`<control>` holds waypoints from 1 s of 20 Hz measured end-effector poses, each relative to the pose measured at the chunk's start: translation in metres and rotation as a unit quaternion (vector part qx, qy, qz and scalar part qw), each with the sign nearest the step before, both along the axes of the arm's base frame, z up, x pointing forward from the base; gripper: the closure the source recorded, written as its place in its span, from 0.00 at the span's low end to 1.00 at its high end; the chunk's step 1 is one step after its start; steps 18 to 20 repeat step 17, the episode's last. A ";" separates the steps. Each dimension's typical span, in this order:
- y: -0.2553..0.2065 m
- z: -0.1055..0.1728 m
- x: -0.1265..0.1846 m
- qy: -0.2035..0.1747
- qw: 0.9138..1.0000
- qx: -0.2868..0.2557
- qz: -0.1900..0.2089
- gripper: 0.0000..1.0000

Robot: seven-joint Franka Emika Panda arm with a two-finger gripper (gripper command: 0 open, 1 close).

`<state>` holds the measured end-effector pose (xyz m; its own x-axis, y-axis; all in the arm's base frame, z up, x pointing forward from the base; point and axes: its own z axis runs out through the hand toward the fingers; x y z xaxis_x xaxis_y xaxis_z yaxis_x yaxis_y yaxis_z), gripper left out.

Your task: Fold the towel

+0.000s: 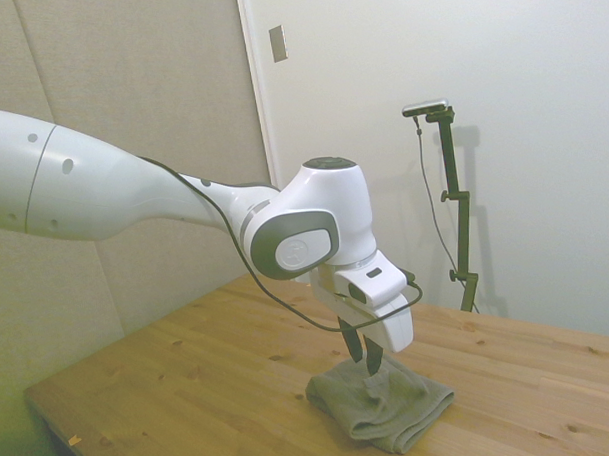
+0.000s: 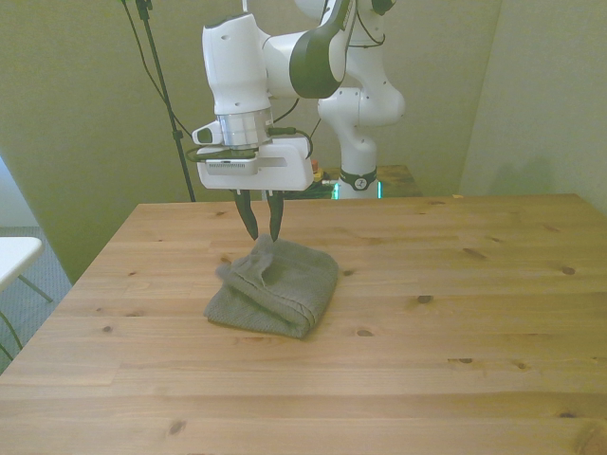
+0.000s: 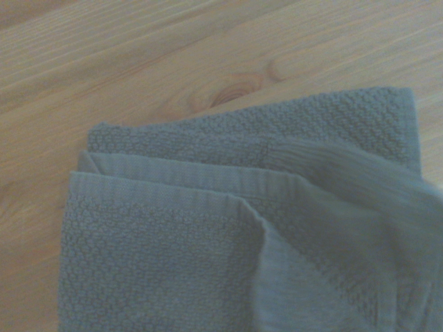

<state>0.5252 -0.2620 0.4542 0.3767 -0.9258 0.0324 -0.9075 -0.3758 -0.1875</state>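
**Gripper empty, fold under way**

The gripper [image 2: 263,230] has its fingers drawn narrow above the towel [image 2: 280,289], which lies bunched near the middle of the table [image 2: 455,313]. The step looks like folding a corner over; next it likely needs a steady sweep across the pile (without dragging it). The cloth is thick grey terry, nubbly, with smoother ribbed hems stacked in layers.

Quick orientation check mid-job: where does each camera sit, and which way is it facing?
Side view: off one side of the table, arm entering from picture left, gripper above the towel.
Front view: across the table, facing the robot's base; part of the arm shows.
Wrist view: close above the towel's layered edges; no robot parts.
Side and front share gripper and towel.
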 end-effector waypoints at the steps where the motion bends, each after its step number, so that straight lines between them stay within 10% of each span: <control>1: 0.003 0.006 -0.001 -0.002 1.000 -0.002 0.004 0.00; 20: 0.219 0.063 -0.092 0.036 0.997 -0.025 0.061 0.00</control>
